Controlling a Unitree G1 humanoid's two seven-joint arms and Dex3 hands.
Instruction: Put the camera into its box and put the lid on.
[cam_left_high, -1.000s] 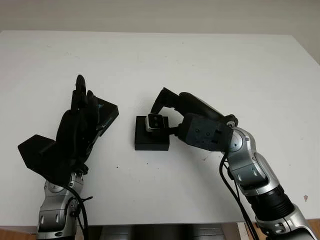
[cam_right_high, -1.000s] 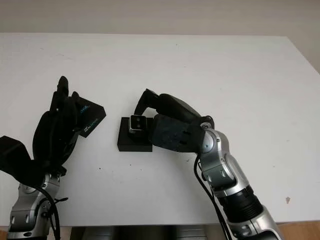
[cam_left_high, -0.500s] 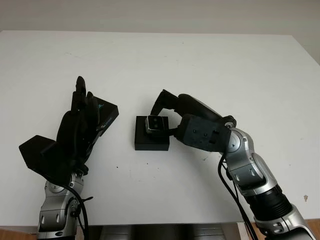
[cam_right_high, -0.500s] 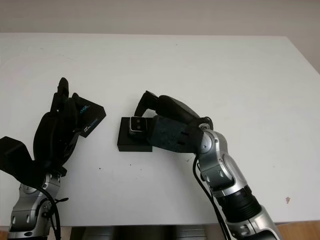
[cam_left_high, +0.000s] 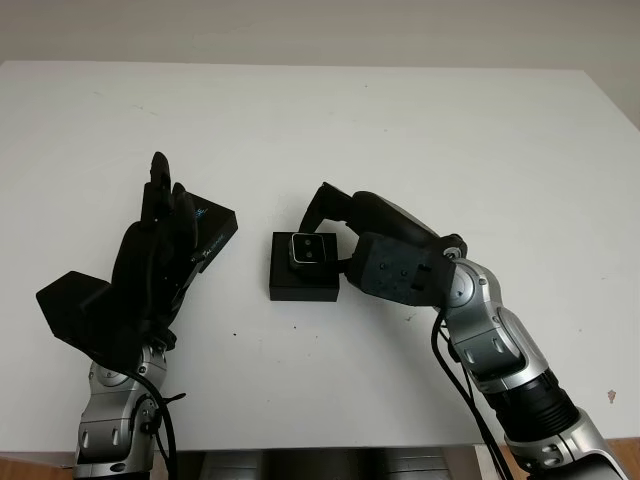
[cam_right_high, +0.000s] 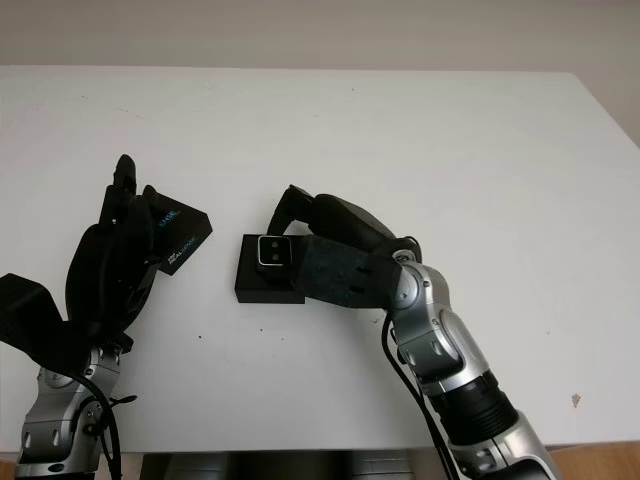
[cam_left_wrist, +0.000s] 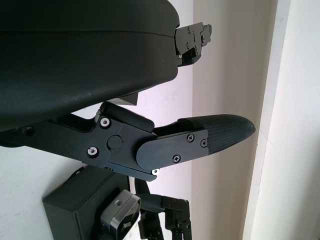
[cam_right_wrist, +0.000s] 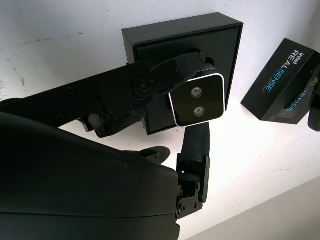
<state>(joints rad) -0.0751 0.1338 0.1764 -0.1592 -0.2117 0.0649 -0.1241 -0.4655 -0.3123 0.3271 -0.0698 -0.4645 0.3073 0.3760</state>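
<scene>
A: Where's the camera rn?

B: In the right hand, pinched betw fingers on either side, lens face up. It sits over the box, at the box's far edge, roughly mid-table. Can't tell if its underside is touching the insert or just above it.

A: Why held that way?

B: My read: side pinch keeps the fingers off the lenses and lets the body drop straight into the cavity. The wrist comes in from the box's right side, so the near part of the box is open to view.

A: Seated yet?

B: Doesn't look like it. The camera sits proud of the box top and the grip is closed on it, so I'd call this the placing step, lid step not begun.

A: And the lid?

B: By the left hand, toward the table's left edge, well apart from the box. It's flat on the table, turned at an angle, printed face up. The fingers hover above it, open and straight. Prob kept there so it's ready once the camera is in.

A: Risk?

B: Camera going in askew at the far edge, then the lid won't close flush.
</scene>
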